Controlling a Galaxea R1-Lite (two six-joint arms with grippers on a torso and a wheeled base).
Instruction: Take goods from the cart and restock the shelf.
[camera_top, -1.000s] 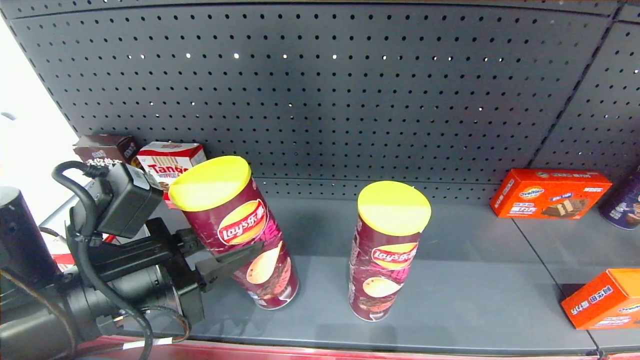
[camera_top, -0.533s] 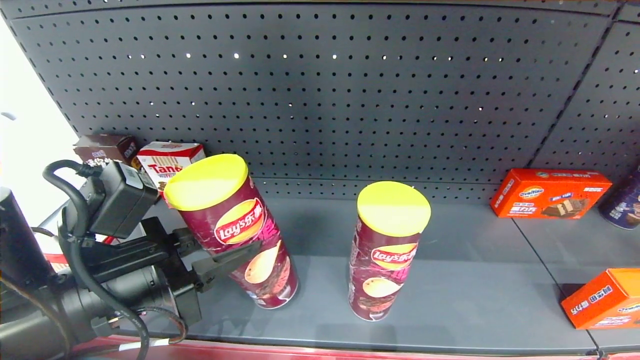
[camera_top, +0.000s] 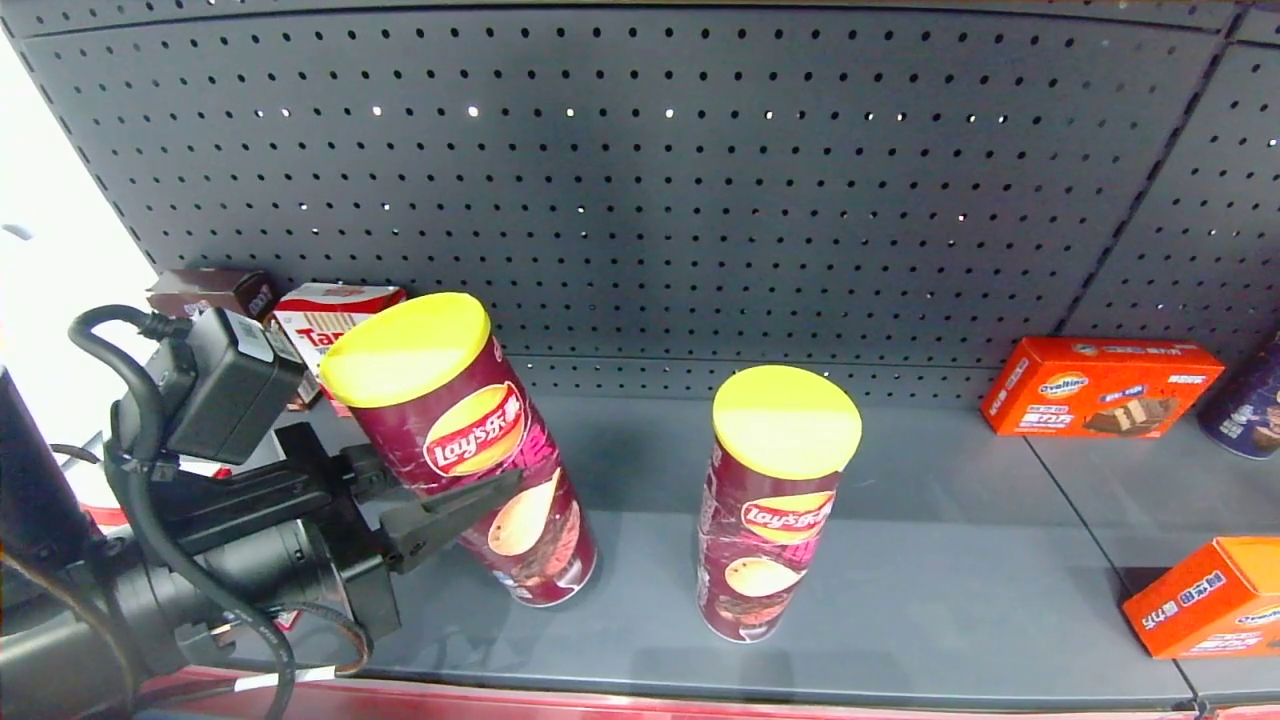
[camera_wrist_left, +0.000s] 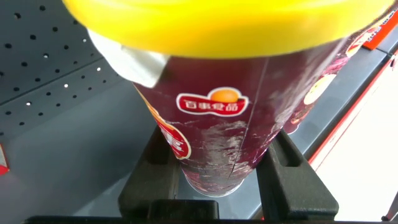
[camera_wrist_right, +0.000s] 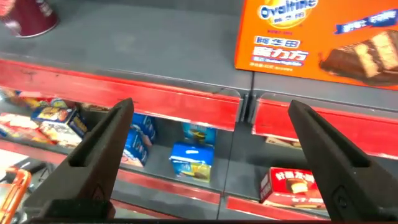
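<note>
We have 1 can (camera_top: 460, 450) clamped in our left gripper (camera_wrist_left: 221, 183). It is tilted, its base at the shelf (camera_top: 950, 580); whether it touches, we cannot tell. A 2nd can (camera_top: 770, 500) stands upright, well apart beyond the fingertips. That 1 is stocked, and ours likely needs righting and release. Our right gripper (camera_wrist_right: 211, 109) hangs spread, empty. Both cans carry round red-and-yellow logos.

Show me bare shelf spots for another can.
Widest: between the standing can and the rear orange box. Also the strip behind it, along the pegboard. Crowded at left: left pincer, tilted can, wafer boxes.
</note>
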